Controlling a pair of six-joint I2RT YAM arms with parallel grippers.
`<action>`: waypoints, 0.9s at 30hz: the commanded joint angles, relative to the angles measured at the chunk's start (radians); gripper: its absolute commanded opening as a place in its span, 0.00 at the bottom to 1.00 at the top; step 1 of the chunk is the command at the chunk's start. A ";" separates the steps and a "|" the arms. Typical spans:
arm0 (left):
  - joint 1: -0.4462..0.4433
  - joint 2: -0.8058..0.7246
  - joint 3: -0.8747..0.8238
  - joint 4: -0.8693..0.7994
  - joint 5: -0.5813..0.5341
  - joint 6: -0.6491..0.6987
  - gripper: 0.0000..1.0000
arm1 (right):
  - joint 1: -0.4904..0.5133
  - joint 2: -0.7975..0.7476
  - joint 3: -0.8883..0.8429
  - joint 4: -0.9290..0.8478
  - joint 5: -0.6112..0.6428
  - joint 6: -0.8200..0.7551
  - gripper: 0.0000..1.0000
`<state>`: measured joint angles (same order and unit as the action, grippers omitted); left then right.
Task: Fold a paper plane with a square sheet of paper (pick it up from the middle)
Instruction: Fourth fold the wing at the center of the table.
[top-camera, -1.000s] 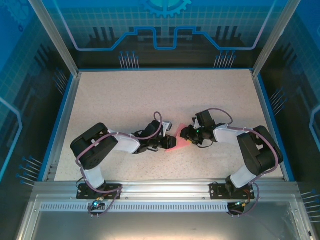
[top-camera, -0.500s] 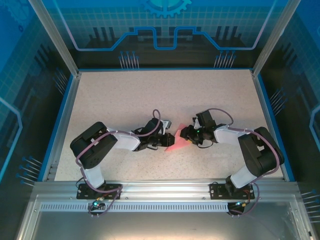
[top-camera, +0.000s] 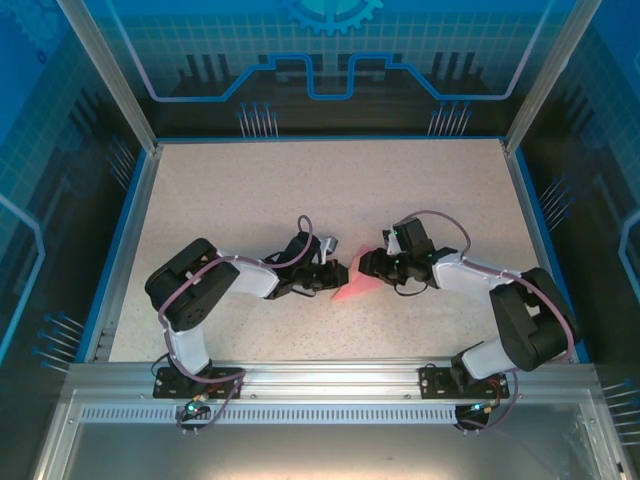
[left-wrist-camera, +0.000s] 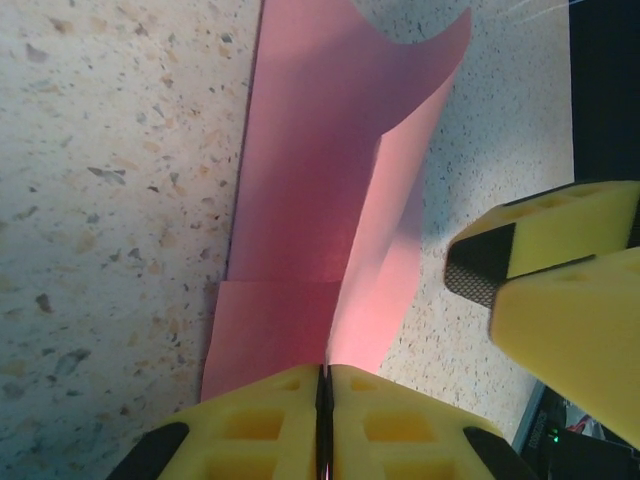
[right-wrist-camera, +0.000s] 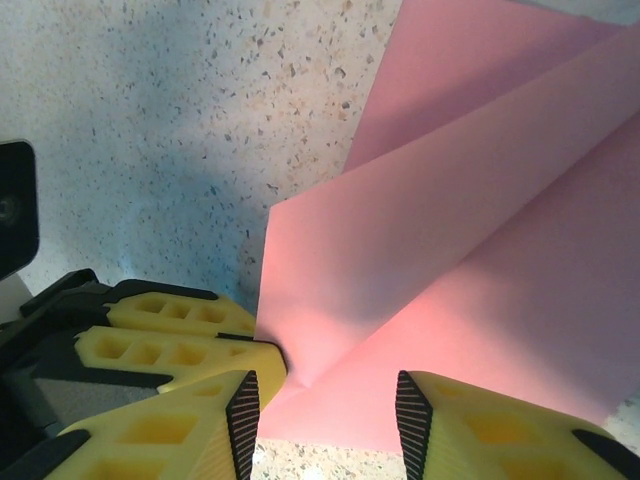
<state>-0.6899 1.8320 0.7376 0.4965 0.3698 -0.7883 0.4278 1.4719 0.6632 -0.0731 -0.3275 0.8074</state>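
Observation:
The pink-red sheet of paper (top-camera: 352, 288) lies mid-table between my two grippers, folded with long creases into a pointed shape. My left gripper (top-camera: 335, 273) is shut on its left end. In the left wrist view the yellow jaws (left-wrist-camera: 323, 385) press together on a raised fold of the paper (left-wrist-camera: 310, 200). My right gripper (top-camera: 367, 265) stands open at the paper's right side. In the right wrist view it (right-wrist-camera: 328, 408) straddles the paper's near edge (right-wrist-camera: 470, 250) without touching it. The left gripper's fingers (right-wrist-camera: 180, 345) show just beside it.
The speckled tabletop (top-camera: 300, 190) stretches free behind and to both sides of the arms. A blue rim (top-camera: 128, 230) borders it, with frame posts at the back corners. A metal rail (top-camera: 320, 375) carrying the arm bases runs along the near edge.
My left gripper has closed on the paper's left end and drawn back slightly left. The paper now juts out more between the grippers. The right arm has shifted a little, its jaws staying open.

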 joint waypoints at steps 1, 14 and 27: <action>0.004 0.016 -0.010 0.010 0.035 -0.019 0.13 | 0.012 0.048 0.031 -0.039 0.020 0.023 0.43; 0.005 0.035 -0.009 0.008 0.049 -0.018 0.15 | 0.019 0.132 0.053 -0.001 0.005 0.055 0.45; 0.018 -0.027 -0.010 -0.025 0.046 -0.015 0.30 | 0.020 0.193 0.068 -0.140 0.129 0.101 0.46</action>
<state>-0.6876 1.8503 0.7372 0.4988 0.3992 -0.7994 0.4351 1.6184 0.7288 -0.1120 -0.2947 0.8883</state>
